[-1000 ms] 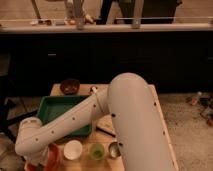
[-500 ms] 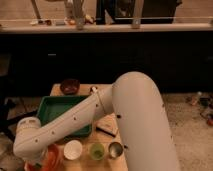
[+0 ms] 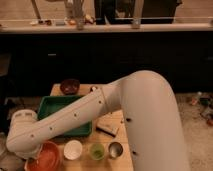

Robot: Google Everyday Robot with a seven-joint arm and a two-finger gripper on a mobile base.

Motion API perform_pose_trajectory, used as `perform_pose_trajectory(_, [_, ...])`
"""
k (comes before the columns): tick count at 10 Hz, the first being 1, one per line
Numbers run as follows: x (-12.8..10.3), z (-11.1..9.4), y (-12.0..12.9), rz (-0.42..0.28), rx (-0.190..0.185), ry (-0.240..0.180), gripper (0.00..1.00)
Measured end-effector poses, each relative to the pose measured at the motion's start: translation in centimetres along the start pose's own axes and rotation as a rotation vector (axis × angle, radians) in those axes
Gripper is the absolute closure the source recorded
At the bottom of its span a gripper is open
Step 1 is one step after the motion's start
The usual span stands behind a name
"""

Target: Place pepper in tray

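The green tray (image 3: 50, 102) lies on the left half of the wooden table, and my white arm (image 3: 75, 117) crosses over most of it. The pepper is not visible; it is hidden or out of view. My gripper (image 3: 17, 152) is at the arm's lower-left end, off the tray's front-left corner and right beside the orange bowl (image 3: 46, 158). The wrist housing hides most of it.
A dark brown bowl (image 3: 70, 86) stands behind the tray. A white cup (image 3: 73, 149), a green cup (image 3: 97, 151) and a metal cup (image 3: 116, 149) line the front edge. A flat tan block (image 3: 109, 125) lies right of the tray. A dark counter runs behind.
The arm's lower end has moved up. The elbow has swung to the right.
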Motion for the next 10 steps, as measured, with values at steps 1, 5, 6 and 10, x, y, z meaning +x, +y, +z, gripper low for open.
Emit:
perform_pose_trajectory(1, [0.8, -1.1, -1.0, -0.014, 0.013, 0.014, 1.00])
perform_pose_trajectory(5, [5.1, -2.9, -2.5, -0.032, 0.008, 0.066, 1.00])
perform_pose_trajectory(6, [6.7, -3.2, -2.6, -0.032, -0.004, 0.079, 1.00])
perform_pose_trajectory(10, [11.9, -3.7, -2.4, -0.015, -0.073, 0.113, 1.00])
